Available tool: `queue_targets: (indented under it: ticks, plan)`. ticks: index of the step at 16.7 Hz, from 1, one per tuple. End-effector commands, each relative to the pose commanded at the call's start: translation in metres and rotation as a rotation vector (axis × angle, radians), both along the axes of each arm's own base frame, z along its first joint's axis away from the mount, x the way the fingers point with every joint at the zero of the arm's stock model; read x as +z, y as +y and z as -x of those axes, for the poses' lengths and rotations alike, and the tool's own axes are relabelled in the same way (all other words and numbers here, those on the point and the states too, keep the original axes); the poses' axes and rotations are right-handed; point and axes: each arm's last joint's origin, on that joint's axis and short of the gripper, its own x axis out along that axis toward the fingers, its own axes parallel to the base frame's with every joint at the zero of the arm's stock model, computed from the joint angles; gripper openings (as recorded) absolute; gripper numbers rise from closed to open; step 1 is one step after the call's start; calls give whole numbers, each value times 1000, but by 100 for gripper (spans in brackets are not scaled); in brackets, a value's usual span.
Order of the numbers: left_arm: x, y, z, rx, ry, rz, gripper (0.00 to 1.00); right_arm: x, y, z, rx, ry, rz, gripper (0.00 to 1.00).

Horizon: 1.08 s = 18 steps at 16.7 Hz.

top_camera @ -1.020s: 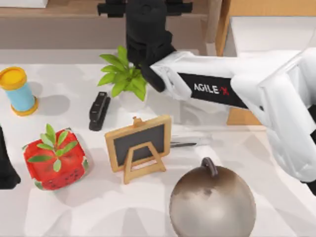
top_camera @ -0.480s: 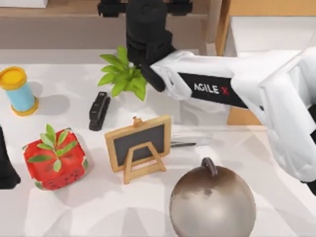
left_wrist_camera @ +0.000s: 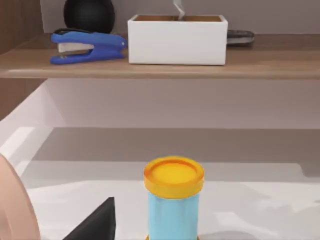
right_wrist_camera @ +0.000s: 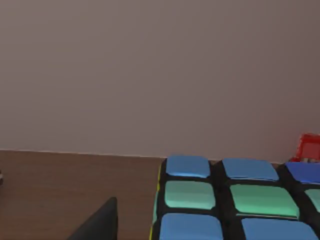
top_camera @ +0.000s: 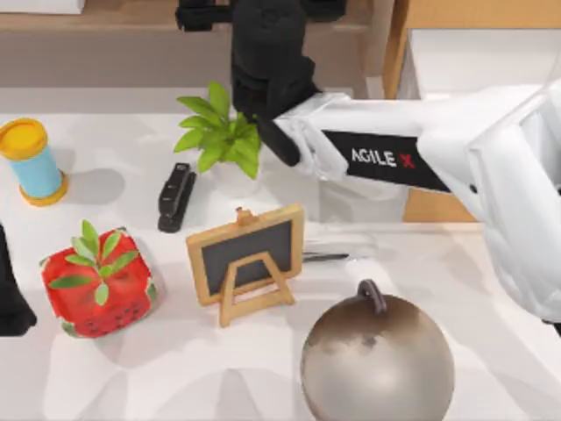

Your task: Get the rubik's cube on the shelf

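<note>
The rubik's cube rests on the brown top board of the shelf, showing blue and green black-edged squares. My right gripper is stretched over the shelf at the back of the table. It is open: one black finger stands apart from the cube's side, with a gap between them. In the top view the arm hides the cube. My left gripper is parked open at the table's left edge.
On the table stand a yellow-lidded blue canister, a black stapler, a potted plant, a small chalkboard easel, a red strawberry box and a round metal bell. The shelf carries a blue stapler and a white box.
My right arm has shifted slightly to the right over the shelf. Nothing on the table moved, and the left arm stayed still.
</note>
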Motion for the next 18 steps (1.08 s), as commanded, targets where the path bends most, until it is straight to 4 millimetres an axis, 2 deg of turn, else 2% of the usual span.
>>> queue_targets:
  ticks: [4, 7, 10, 14, 16, 18]
  plan:
    - [0, 0, 0, 0, 0, 0, 100, 7, -27, 18, 50, -102, 162, 100]
    - [0, 0, 0, 0, 0, 0, 100, -4, -63, 45, 72, -173, 372, 100]
    - [0, 0, 0, 0, 0, 0, 100, -29, -108, 86, 84, -209, 631, 100]
    - [0, 0, 0, 0, 0, 0, 100, -65, -166, 156, 119, -189, 992, 100]
    - [0, 0, 0, 0, 0, 0, 100, -77, -191, 187, 129, -164, 1151, 100]
    - [0, 0, 0, 0, 0, 0, 100, -82, -217, 208, 96, -119, 1287, 100]
